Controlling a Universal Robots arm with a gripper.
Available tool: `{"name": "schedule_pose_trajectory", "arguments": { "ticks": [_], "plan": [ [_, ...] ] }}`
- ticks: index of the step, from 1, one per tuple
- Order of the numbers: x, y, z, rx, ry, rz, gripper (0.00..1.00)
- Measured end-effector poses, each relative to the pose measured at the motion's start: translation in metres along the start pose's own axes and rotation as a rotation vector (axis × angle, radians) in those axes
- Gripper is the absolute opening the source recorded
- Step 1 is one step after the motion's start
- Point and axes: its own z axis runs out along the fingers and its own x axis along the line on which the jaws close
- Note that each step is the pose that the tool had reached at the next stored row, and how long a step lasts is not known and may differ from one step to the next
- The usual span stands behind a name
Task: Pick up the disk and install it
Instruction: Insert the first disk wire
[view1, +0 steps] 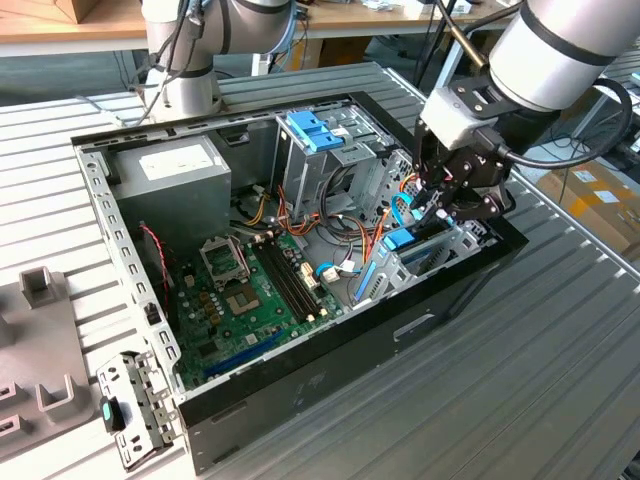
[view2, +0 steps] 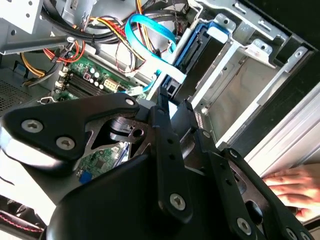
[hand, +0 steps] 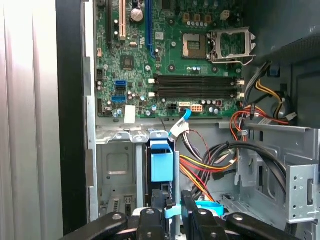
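The computer case (view1: 300, 400) sat on the desk (view1: 560, 400), mid-frame in the exterior view. Inside it, the power supply (view1: 175, 165) lay upper left, the motherboard (view1: 250, 300) lower centre and the tall bay (view1: 320, 160) behind that. The disk (view1: 400, 240) stood at the case's right end, with the gripper (view1: 435, 205) just above it.

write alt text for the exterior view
A robot arm's gripper reaches into an open computer case, down at the blue-railed disk that stands on edge in the drive cage at the exterior view's right. The green motherboard lies exposed, and the case sits on a slatted metal table.
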Motion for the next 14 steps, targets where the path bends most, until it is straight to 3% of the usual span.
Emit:
{"name": "schedule_pose_trajectory", "arguments": {
  "ticks": [3,4,7,9,11,14],
  "plan": [
    [-0.0006,-0.0019,0.0006,-0.0008,0.0,0.0,0.29],
    [-0.0026,-0.0021,0.0014,-0.0007,0.0041,0.0,0.29],
    [-0.0102,-0.0022,0.004,-0.0003,0.0264,-0.001,0.29],
    [-0.0133,-0.0024,0.005,0.0,0.0378,-0.001,0.29],
    [-0.0152,-0.0055,0.0062,0.0003,0.0571,-0.001,0.29],
    [-0.0179,-0.0106,0.0075,0.0005,0.068,-0.001,0.29]
  ]
}}
